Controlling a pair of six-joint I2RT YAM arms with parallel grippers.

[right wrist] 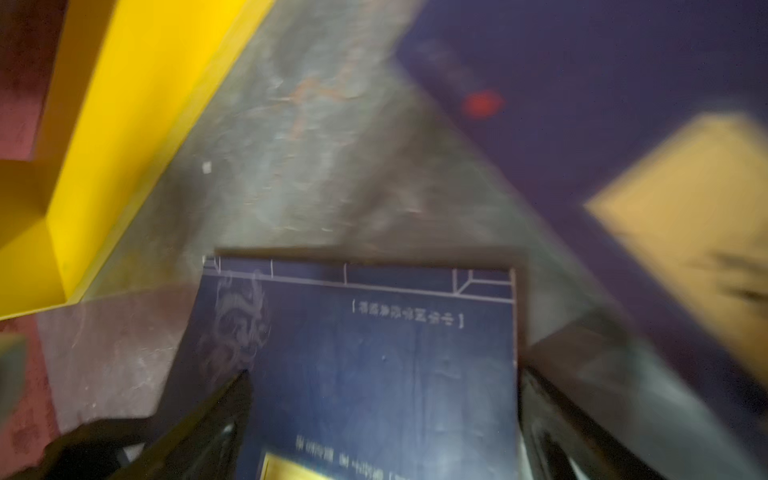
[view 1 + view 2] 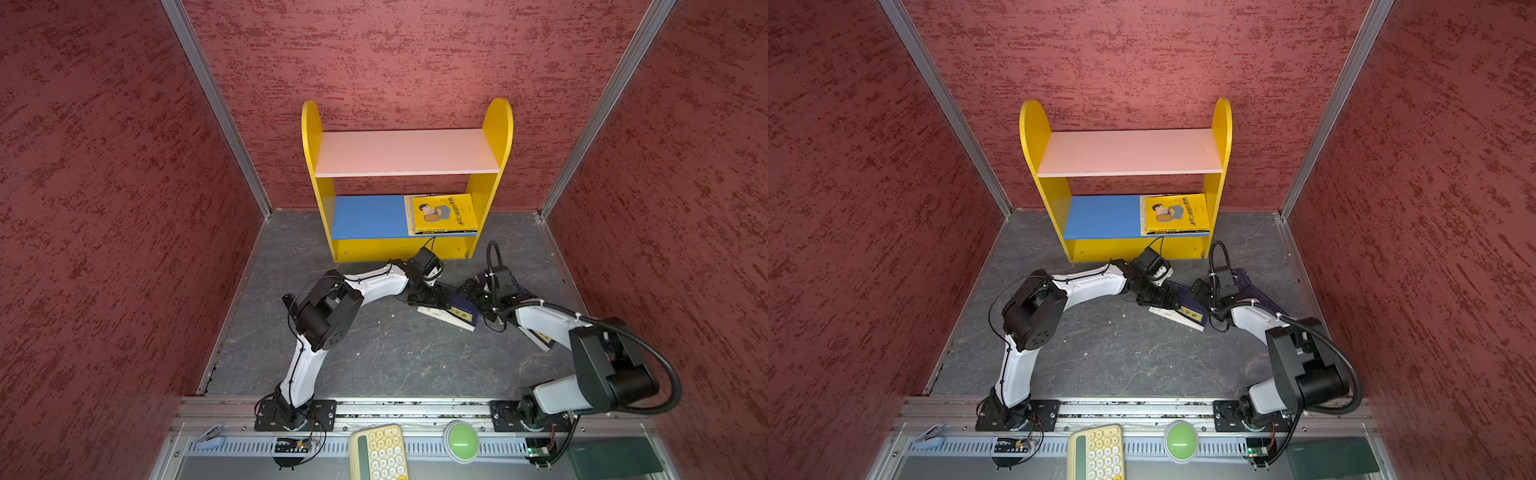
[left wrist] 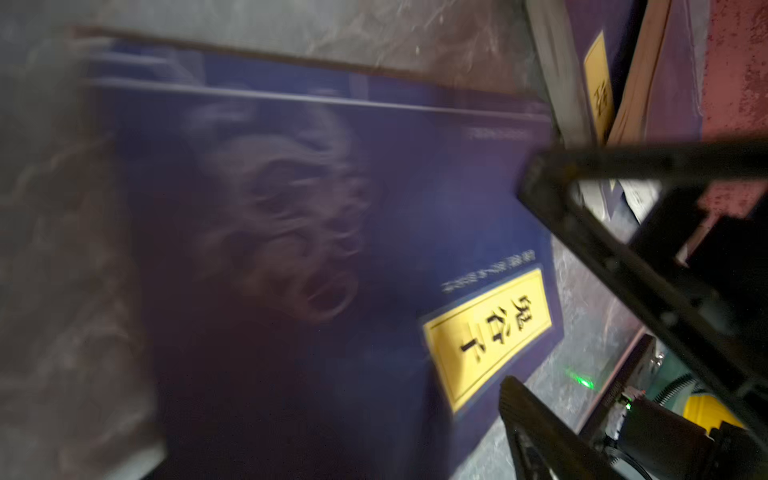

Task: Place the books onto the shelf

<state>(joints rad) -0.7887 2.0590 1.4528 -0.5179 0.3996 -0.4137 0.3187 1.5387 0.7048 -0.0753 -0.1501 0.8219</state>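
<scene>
Navy paperback with yellow label [image 2: 459,316] lies on grey bench [image 2: 374,353] just before yellow-sided two-tier wooden shelf [image 2: 326,199]; left fingers [image 3: 536,419] and right fingers [image 1: 230,401] spread, empty, either side of it, so probably best to tip one edge up, then pinch.

Yellow book [image 2: 444,212] flat on shelf [image 2: 495,137]

The shelf [image 2: 407,153] is set at upper centre. Books [image 2: 442,214] are stacked on its lower board [image 2: 365,216], at the right. Below the shelf, right of centre, another book [image 2: 461,316] is laid on the floor [image 2: 374,353].
</scene>
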